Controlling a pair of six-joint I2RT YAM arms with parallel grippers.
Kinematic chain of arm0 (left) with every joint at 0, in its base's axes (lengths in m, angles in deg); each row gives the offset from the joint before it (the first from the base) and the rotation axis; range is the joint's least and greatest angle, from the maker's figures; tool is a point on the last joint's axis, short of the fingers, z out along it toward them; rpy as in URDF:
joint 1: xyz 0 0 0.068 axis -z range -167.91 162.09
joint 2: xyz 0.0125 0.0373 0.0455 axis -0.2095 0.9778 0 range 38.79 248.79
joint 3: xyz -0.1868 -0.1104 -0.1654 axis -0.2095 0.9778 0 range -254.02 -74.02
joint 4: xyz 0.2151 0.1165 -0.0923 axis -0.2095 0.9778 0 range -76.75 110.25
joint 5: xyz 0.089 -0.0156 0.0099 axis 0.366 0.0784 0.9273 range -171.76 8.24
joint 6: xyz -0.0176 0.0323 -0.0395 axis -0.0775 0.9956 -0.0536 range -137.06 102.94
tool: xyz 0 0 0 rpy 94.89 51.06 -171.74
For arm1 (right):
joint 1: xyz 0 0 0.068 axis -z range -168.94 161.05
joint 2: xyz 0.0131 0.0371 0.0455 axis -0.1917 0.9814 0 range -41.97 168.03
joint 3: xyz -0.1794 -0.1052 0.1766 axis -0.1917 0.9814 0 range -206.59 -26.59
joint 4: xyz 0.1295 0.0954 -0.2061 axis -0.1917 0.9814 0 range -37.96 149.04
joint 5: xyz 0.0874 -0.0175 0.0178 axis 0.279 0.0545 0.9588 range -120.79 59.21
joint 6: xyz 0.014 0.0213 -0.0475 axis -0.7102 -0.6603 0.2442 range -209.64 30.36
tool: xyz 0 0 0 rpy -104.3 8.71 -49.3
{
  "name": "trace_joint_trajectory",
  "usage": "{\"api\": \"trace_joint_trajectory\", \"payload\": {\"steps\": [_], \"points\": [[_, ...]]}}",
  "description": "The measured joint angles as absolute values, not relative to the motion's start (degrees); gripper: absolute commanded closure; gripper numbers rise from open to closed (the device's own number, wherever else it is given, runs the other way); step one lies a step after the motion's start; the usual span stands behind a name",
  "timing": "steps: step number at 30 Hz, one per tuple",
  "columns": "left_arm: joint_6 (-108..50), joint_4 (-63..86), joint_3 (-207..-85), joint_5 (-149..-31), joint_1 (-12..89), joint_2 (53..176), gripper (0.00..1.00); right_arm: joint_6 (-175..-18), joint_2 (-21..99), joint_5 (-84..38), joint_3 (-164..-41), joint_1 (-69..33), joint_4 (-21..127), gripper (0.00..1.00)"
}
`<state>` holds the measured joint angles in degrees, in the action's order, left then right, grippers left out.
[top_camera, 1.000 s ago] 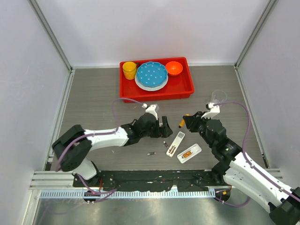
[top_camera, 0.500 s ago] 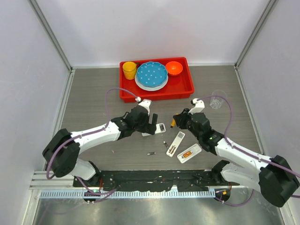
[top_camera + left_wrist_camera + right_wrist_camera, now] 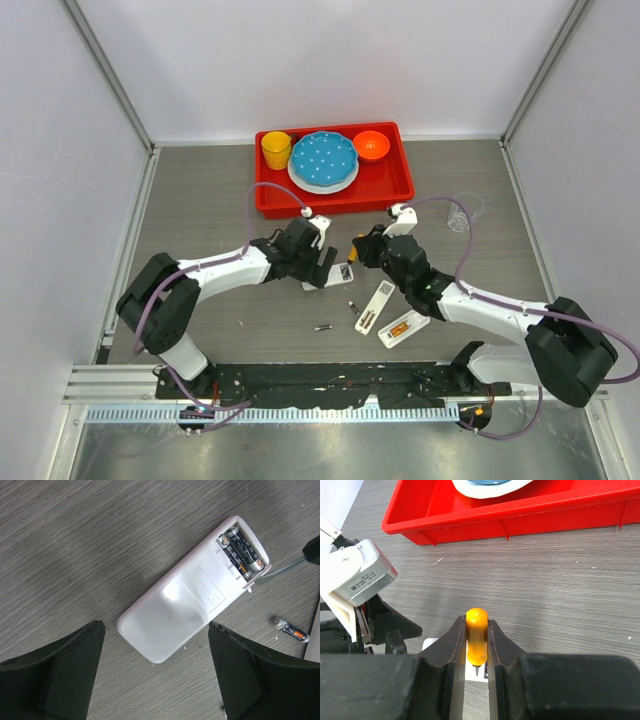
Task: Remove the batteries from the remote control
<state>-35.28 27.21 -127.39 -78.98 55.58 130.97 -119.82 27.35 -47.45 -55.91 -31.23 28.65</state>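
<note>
The white remote (image 3: pixel 186 602) lies back up on the table, its cover off. Two dark batteries (image 3: pixel 242 551) sit in the open compartment at its far end. My left gripper (image 3: pixel 156 630) hovers open over the remote's near end, one finger on each side, touching nothing. My right gripper (image 3: pixel 476 632) is shut on the orange-handled screwdriver (image 3: pixel 476 640). The thin shaft (image 3: pixel 282 568) reaches the compartment's edge. A loose battery (image 3: pixel 290 630) lies to the right of the remote. From above, the remote (image 3: pixel 333 275) sits between both grippers, with loose batteries (image 3: pixel 353 308) nearer the arm bases.
A red tray (image 3: pixel 395 185) at the back holds a yellow cup, a blue plate and an orange bowl. A clear glass (image 3: pixel 462 212) stands at the right. Two more white remote pieces (image 3: pixel 375 305) (image 3: pixel 403 327) lie right of centre. Another small battery (image 3: pixel 323 327) lies near the front.
My right gripper has swung left with the screwdriver, up to the remote's battery end. My left gripper has drawn back slightly to the left over the remote and stays open.
</note>
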Motion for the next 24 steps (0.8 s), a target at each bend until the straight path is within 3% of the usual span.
{"api": "trace_joint_trajectory", "payload": {"steps": [24], "points": [[-33.3,24.9,-126.2,-83.4,55.5,133.6,0.23,-114.8,32.7,-65.0,-56.4,-38.6,23.6,0.99]]}}
